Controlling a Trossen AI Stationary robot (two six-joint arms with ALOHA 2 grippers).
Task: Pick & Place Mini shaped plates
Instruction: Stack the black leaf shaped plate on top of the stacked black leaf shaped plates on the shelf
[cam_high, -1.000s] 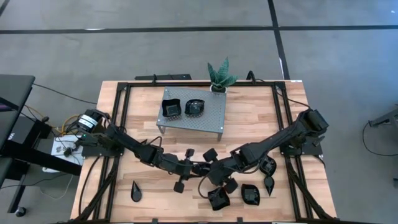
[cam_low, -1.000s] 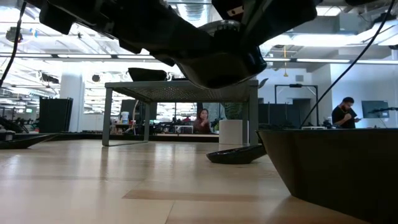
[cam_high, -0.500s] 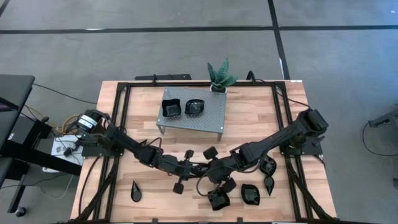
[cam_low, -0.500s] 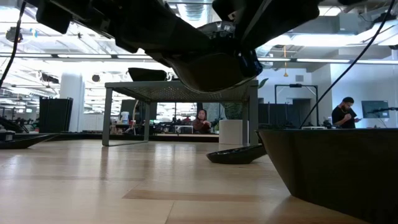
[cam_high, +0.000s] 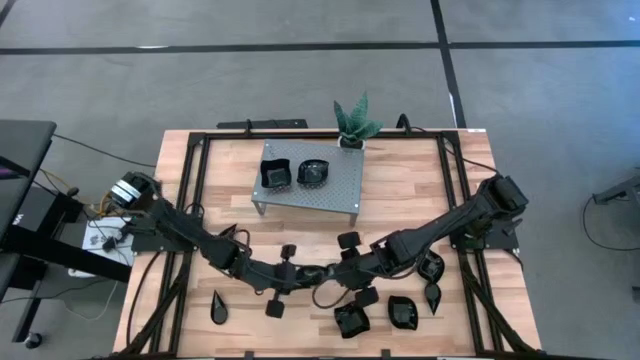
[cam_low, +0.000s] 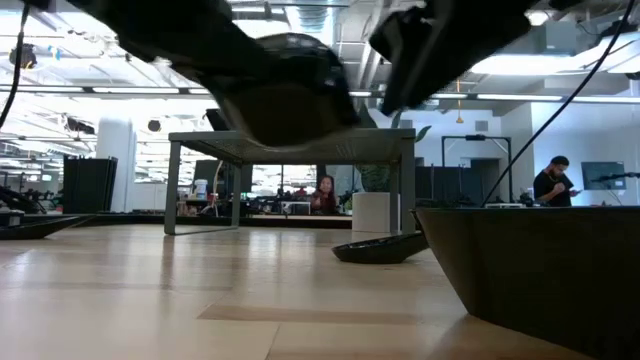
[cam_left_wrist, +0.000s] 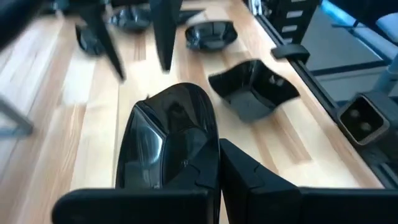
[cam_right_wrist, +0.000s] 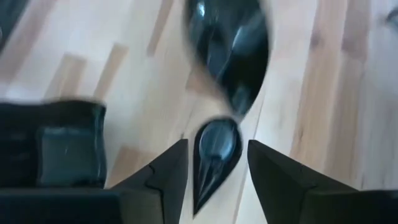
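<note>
No legible writing or brand marks in any view.

Left hand (cam_high: 303, 276) is clamped on a glossy black mini plate (cam_left_wrist: 168, 140), held over the bench (cam_high: 400, 205) near the middle of its front half. Compared with 1.0 s ago the left arm has shifted slightly: its hand now sits a little further left.

Right hand (cam_high: 352, 262) has its fingers (cam_right_wrist: 277, 171) parted well above a teardrop plate (cam_right_wrist: 214, 149) on the wood; contact probably none, the view is blurred.

Two plates (cam_high: 293, 173) rest on the raised mesh rack (cam_high: 340, 190) near the back edge. Other plates lie near the front right corner (cam_high: 402, 312); one teardrop (cam_high: 218, 306) near the front left.
</note>
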